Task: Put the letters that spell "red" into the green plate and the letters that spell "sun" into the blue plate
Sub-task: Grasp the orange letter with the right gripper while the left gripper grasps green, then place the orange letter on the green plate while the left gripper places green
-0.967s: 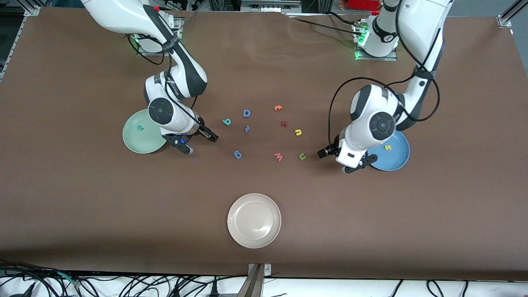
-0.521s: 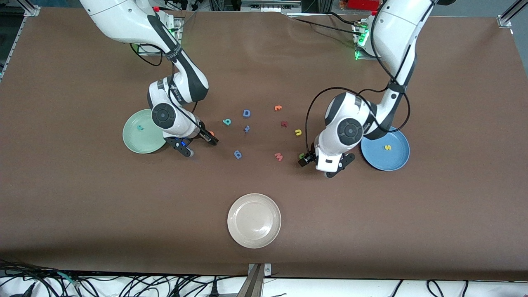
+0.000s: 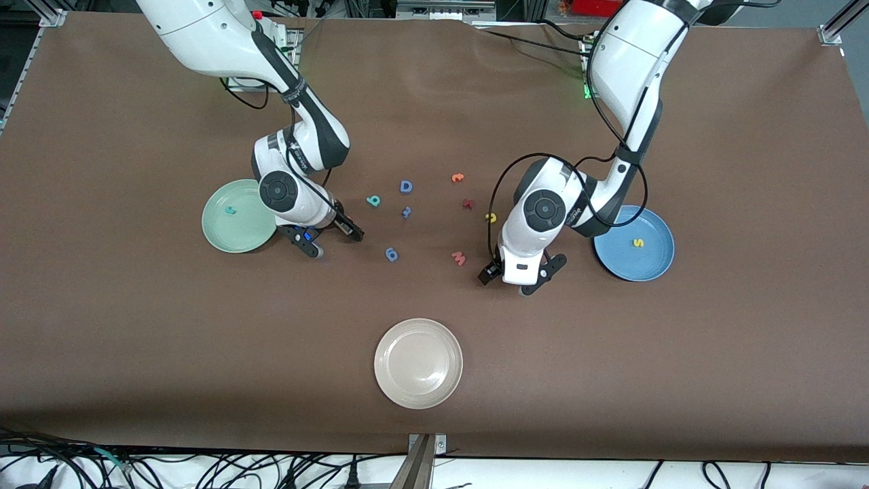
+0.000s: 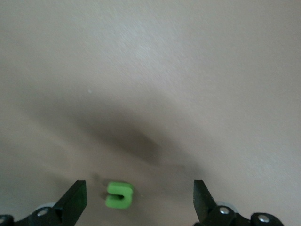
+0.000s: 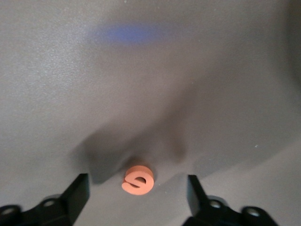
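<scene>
Front view: three plates, the green plate (image 3: 237,216) at 9 o'clock of the scattered letters, the blue plate (image 3: 635,243) at 3 o'clock and a beige plate (image 3: 418,363) at 6 o'clock. One teal r (image 3: 231,210) lies in the green plate and one yellow s (image 3: 638,242) in the blue plate. Eight letters show loose on the table: teal d (image 3: 373,200), big blue D (image 3: 406,186), small blue letter (image 3: 406,212), blue round letter (image 3: 392,254), orange letter (image 3: 457,178), dark red letter (image 3: 467,203), pink w (image 3: 459,258), and yellow u (image 3: 490,217), half hidden by the left arm. The right gripper (image 3: 349,231) is low at 3 o'clock of the green plate; the left gripper (image 3: 490,272) is at 4 o'clock of the pink w.

Left wrist view: the left gripper (image 4: 138,197) has its fingers wide apart with the green n (image 4: 119,195) on the table between them, untouched.

Right wrist view: the right gripper (image 5: 138,188) has its fingers apart astride the orange e (image 5: 138,179), which lies flat and untouched.
</scene>
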Action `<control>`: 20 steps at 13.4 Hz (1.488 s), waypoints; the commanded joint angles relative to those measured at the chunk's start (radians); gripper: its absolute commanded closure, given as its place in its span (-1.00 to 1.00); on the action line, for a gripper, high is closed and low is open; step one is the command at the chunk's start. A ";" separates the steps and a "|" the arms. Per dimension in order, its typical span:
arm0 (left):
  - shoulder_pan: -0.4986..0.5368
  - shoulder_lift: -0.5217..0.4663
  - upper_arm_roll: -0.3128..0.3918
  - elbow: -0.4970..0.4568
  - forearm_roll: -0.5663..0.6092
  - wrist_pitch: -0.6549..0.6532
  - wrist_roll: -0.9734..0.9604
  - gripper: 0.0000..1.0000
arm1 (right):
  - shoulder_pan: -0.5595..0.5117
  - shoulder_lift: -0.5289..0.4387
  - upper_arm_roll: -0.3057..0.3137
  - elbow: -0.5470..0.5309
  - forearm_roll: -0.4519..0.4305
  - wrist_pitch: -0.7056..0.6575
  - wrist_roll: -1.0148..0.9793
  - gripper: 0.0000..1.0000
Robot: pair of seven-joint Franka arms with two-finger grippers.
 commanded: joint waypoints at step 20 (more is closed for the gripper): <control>-0.001 -0.035 -0.022 -0.105 0.123 0.089 -0.057 1.00 | -0.003 -0.143 -0.206 0.081 -0.003 -0.389 -0.317 0.76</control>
